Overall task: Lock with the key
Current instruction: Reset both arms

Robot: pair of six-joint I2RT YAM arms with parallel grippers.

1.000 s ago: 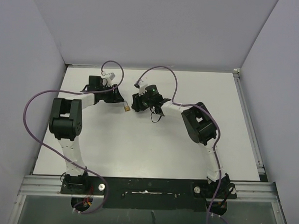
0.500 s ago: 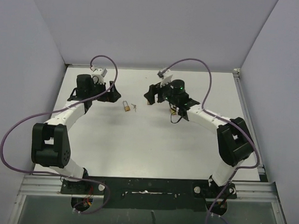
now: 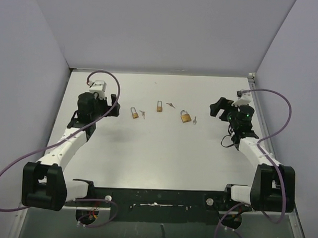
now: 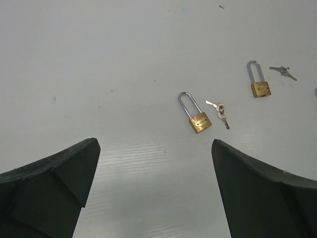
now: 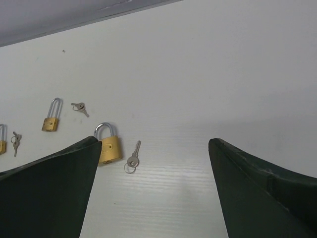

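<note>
When the tabletop (image 3: 147, 160) was examined from above, three brass padlocks lay in a loose row across its far half, each with its keys just to its right. The left padlock (image 3: 134, 113), long in the shackle, lay flat with the left keys (image 3: 143, 114) close at its side. The middle padlock (image 3: 159, 106) sat slightly farther back, with the middle keys (image 3: 171, 105) near it. The right padlock (image 3: 185, 117), broader in the body and shorter in the shackle, lay with the right key (image 3: 195, 120) just beside it. Every key lay loose on the tabletop, outside its padlock. Whether the shackles were latched could not be told.

The left gripper (image 3: 116, 106) stood to the left of the row, facing the left padlock but apart from it. Its jaws were spread wide and held nothing. The right gripper (image 3: 216, 108) stood to the right of the row, near the right key without touching it. Its jaws were likewise spread wide and empty. In the right wrist view, one finger (image 5: 49, 193) partly hid the body of the right padlock.
</note>
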